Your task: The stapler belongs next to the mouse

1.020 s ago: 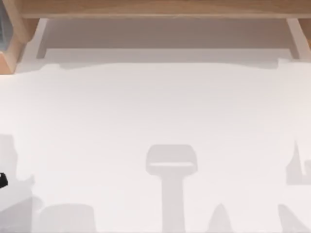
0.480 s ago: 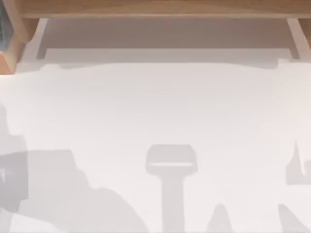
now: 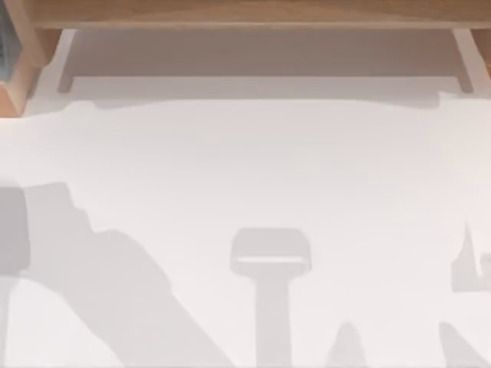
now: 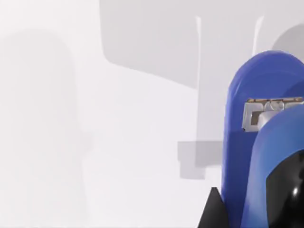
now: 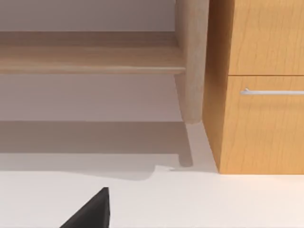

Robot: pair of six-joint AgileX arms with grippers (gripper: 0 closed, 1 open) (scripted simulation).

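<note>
At the right side of the left wrist view, the blue stapler stands close to the lens, its metal staple plate visible on the front face; black parts of the left gripper overlap its lower portion, with a dark finger tip beside it; whether the fingers are clamped on the stapler cannot be told; the white table lies behind, crossed by grey shadows; in the top view, a broad arm shadow covers the lower left of the table surface; a wooden shelf runs along the upper edge; in the right wrist view, a dark finger tip of the right gripper sits at the lower left; how far it is open cannot be told; a wooden cabinet with a drawer handle occupies the right side.
</note>
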